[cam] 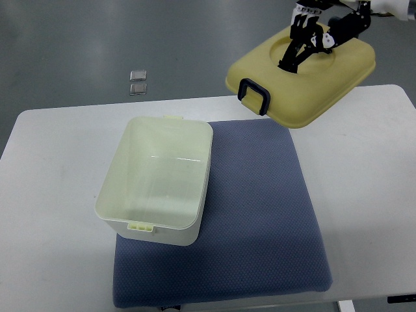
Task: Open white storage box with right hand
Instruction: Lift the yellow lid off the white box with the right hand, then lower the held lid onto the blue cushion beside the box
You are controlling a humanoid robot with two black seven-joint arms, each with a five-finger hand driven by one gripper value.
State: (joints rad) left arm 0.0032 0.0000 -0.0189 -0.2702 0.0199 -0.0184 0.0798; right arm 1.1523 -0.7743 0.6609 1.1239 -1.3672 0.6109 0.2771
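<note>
Lid (318, 78) gripped aloft by right hand (311, 40), box (159, 182) open.

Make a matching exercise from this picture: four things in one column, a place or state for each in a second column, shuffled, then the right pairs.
Things:
1. lid
2. storage box
3. mat
4. right hand

Places or states:
A. spread flat on the white table
B. standing open and empty, partly on the mat's left edge
C. fingers gripping the recess on top of the lid
D. held up tilted, over the table's far right part

Pairs: 1-D, 2-B, 3-A, 4-C
</note>
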